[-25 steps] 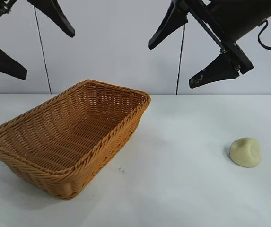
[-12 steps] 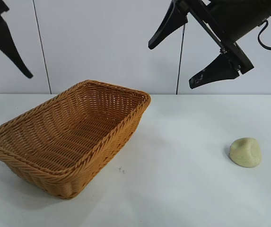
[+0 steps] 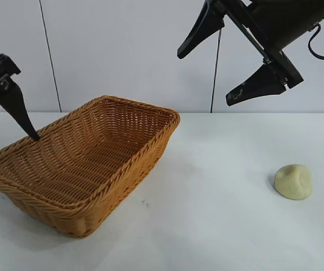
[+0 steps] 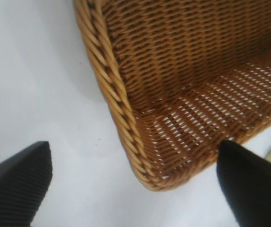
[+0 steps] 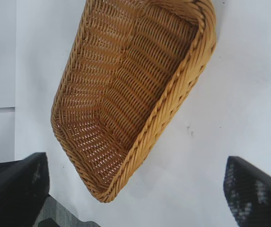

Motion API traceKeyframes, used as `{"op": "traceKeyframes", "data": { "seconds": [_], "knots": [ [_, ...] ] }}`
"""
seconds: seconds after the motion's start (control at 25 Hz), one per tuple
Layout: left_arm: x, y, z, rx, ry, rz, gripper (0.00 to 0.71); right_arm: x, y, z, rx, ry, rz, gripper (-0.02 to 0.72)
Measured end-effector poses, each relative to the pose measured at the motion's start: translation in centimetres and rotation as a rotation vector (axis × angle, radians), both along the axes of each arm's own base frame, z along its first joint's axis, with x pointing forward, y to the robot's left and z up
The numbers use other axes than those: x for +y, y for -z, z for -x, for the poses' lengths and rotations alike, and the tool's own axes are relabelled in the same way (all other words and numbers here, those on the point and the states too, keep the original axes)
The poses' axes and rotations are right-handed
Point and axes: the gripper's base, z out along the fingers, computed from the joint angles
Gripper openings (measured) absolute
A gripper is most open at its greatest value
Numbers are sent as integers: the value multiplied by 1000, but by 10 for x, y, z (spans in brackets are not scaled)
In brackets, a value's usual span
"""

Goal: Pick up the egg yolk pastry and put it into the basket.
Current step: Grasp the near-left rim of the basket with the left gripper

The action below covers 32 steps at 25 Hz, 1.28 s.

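The egg yolk pastry [image 3: 293, 182], a pale yellow dented lump, lies on the white table at the right. The orange-brown wicker basket [image 3: 142, 158] stands at the centre-left and holds nothing. My left gripper [image 4: 133, 151] is open and empty, low over the basket's far left end. Only one of its fingers [image 3: 16, 107] shows in the exterior view, with its tip near the rim. My right gripper [image 3: 206, 79] is open and empty. It hangs high above the table between the basket and the pastry. The right wrist view shows the basket [image 5: 140, 90] below that gripper [image 5: 135, 158].
A white wall with vertical seams stands behind the table. Bare white tabletop [image 3: 218, 226] lies between the basket and the pastry and in front of both.
My left gripper has come down from the top left corner to the level of the basket's left end. The right arm, basket and pastry have not moved.
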Motion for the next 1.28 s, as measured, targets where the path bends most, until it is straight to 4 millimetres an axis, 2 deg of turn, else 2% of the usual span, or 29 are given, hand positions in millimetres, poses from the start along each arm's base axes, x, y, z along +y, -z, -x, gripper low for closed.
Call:
{"op": "traceKeyframes", "data": {
  "seconds": [0.28, 0.56, 0.8, 0.96, 1.28],
  "knots": [
    [-3, 21, -13, 57, -74, -5, 687, 0, 0, 0, 0, 0, 0, 694],
    [-9, 23, -29, 56, -81, -12, 687, 0, 0, 0, -1, 1, 0, 694],
    [-24, 38, -31, 82, -75, -48, 687, 0, 0, 0, -1, 1, 0, 694],
    [-23, 53, -36, 97, -124, -84, 687, 0, 0, 0, 0, 0, 0, 694],
    [-28, 68, -44, 65, -135, -84, 687, 0, 0, 0, 0, 0, 0, 694]
  ]
}}
